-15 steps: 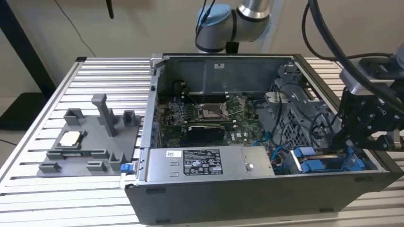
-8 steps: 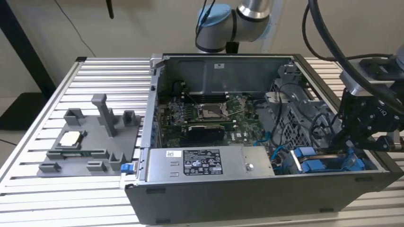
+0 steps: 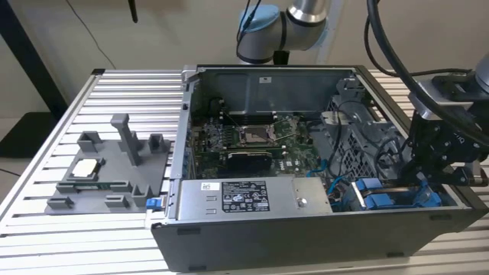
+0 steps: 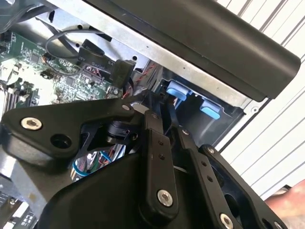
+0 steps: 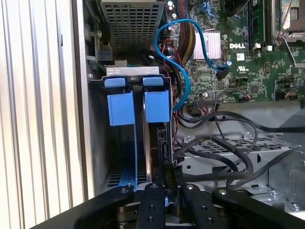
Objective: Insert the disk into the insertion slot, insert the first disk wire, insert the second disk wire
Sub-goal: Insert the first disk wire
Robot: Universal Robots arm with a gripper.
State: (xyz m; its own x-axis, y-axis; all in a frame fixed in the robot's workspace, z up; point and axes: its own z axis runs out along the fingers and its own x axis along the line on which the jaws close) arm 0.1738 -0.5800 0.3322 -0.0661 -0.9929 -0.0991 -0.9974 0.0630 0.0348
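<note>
Currently the gripper (image 5: 171, 174), nearly closed, pinches a disk (image 5: 159, 140) wire's connector at the insertion slot (image 5: 131, 71): presumably small, on a flexible cable.

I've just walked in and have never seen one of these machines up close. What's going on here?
A robot arm is working inside an open computer case on a slatted table. Its gripper hangs over the drive slot, the bay with blue rails in the case's near corner at the exterior view's right. The disk stands on edge in that slot, directly below the gripper. How far in it sits can't be told from here.
</note>
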